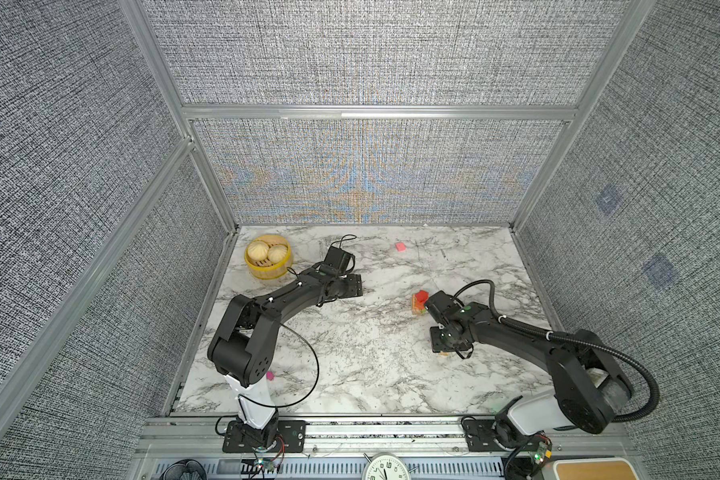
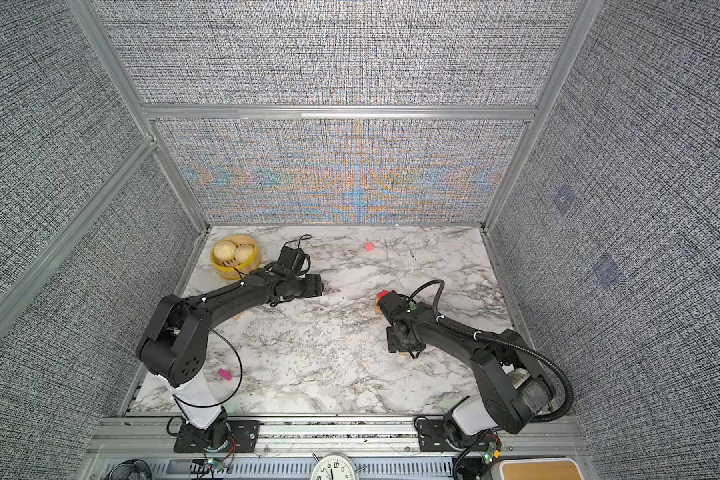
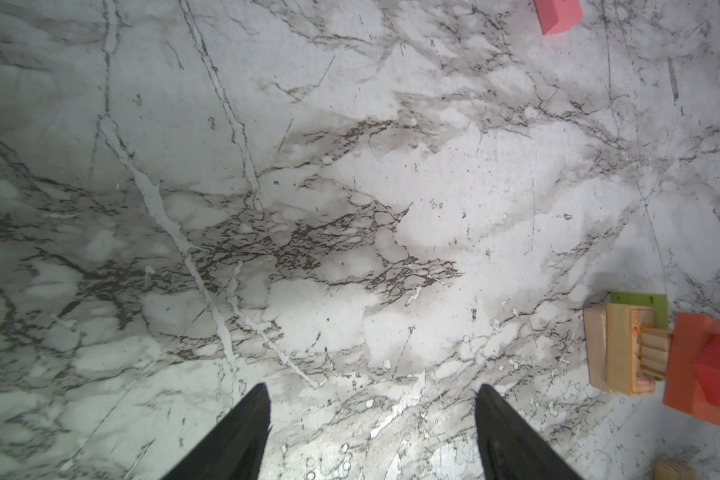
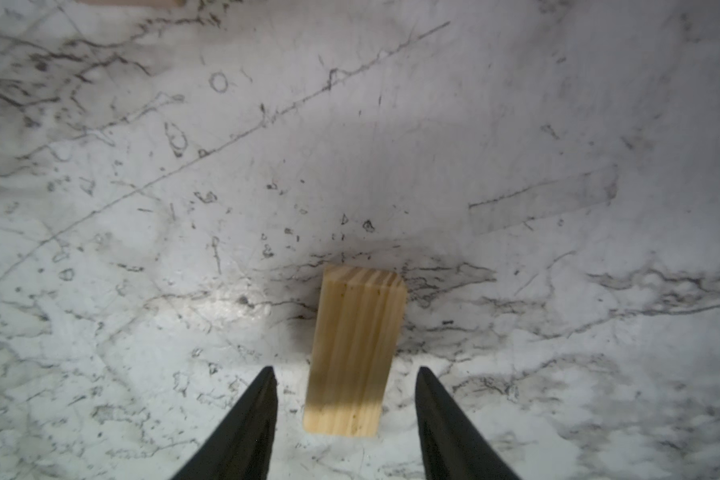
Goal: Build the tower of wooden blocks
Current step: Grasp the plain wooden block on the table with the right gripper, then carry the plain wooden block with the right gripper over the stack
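The tower [image 1: 420,302] stands right of the table's middle: tan wood below, lime green and orange above, a red block on top. The left wrist view shows the tower [image 3: 641,353] from the side. My right gripper [image 4: 345,370] is open, its fingers either side of a tan wood bar [image 4: 356,349] that lies flat on the marble, with a gap on each side. In a top view that bar [image 1: 444,354] peeks out under the right wrist, in front of the tower. My left gripper [image 3: 373,386] hangs open and empty over bare marble left of the tower.
A pink block [image 1: 400,247] lies near the back wall and a magenta block [image 1: 270,376] by the left arm's base. A tan block [image 2: 237,317] shows under the left arm. The yellow steamer [image 1: 267,259] with buns sits at the back left. Metal-framed walls enclose the table.
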Available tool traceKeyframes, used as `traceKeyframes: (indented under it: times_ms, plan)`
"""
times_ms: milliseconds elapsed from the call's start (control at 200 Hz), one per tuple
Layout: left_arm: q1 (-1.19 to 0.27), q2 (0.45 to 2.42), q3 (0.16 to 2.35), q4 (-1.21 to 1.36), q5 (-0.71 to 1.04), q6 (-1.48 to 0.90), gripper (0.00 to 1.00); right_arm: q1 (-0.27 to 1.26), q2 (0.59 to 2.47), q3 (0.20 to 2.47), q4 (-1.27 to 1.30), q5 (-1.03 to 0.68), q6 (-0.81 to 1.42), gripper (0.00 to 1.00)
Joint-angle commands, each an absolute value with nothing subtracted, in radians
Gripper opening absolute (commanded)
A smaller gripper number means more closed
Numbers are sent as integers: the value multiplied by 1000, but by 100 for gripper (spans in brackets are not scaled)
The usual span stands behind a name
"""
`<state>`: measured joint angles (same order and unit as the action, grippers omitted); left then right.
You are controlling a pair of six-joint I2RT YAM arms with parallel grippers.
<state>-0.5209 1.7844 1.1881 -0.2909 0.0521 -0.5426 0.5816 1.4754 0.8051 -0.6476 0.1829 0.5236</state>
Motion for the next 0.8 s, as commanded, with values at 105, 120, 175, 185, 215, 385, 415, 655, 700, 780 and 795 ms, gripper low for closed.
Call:
traceKeyframes:
  times_ms: [105,120,175,185,215,385,415,655,700,780,795]
  plan:
    - [-523,1776,1189,-284,47,-540,79,569,1501,797,-614,174,540,51]
    - [-523,1776,1189,-285,46,-540,79,569,1502,797,-613,172,540,50]
    - [-523,1773,1187,-285,45,-538,79,564,1509,796,-609,159,536,45]
    - [-523,1773,1187,-285,45,-538,79,563,1511,796,-609,157,535,44]
    - [-523,1773,1186,-285,44,-539,79,562,1511,793,-607,152,532,41]
    - [-523,1770,1187,-287,44,-540,79,559,1509,791,-608,134,523,28]
    - [-523,1771,1187,-287,45,-540,79,558,1507,793,-610,130,520,27]
    - [-523,1763,1195,-295,41,-538,79,557,1490,874,-672,117,479,22]
    - [-523,1763,1199,-298,40,-535,79,555,1488,906,-691,114,464,22]
    - [-524,1769,1209,-306,40,-535,79,546,1493,975,-727,111,431,22]
    - [-524,1769,1212,-307,40,-534,79,545,1495,985,-733,111,424,22]
